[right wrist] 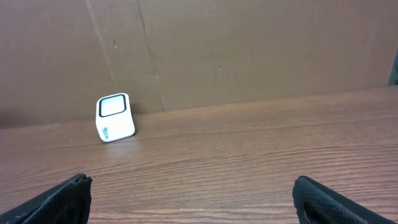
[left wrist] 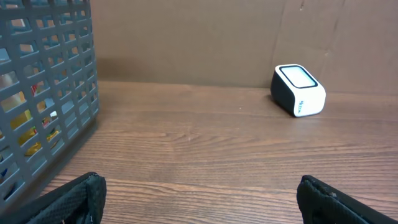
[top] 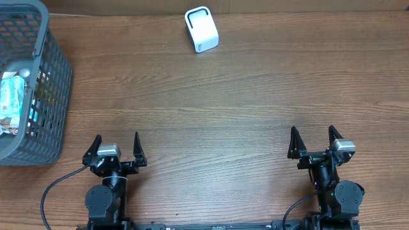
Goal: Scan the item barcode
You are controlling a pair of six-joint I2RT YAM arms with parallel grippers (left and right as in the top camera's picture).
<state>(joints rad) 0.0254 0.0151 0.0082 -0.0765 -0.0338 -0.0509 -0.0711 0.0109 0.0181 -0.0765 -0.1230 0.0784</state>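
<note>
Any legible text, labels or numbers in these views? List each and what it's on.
No text here is legible.
White scanner: small dark mark on its side, too small to read.
Packets in the grey basket: printed wrappers, blurred, unreadable.

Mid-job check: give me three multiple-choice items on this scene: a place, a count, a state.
1. Where is the small white box-shaped scanner? A far side of the wooden table; B near edge; C right edge.
2. How many grey plastic mesh baskets? A none; B one; C two.
3. The left gripper and right gripper are: A both open, empty; B both shut; C both holding items.
Answers: 1 A, it sits farthest from the arms; 2 B, one at the left; 3 A, fingers spread, nothing between.
</note>
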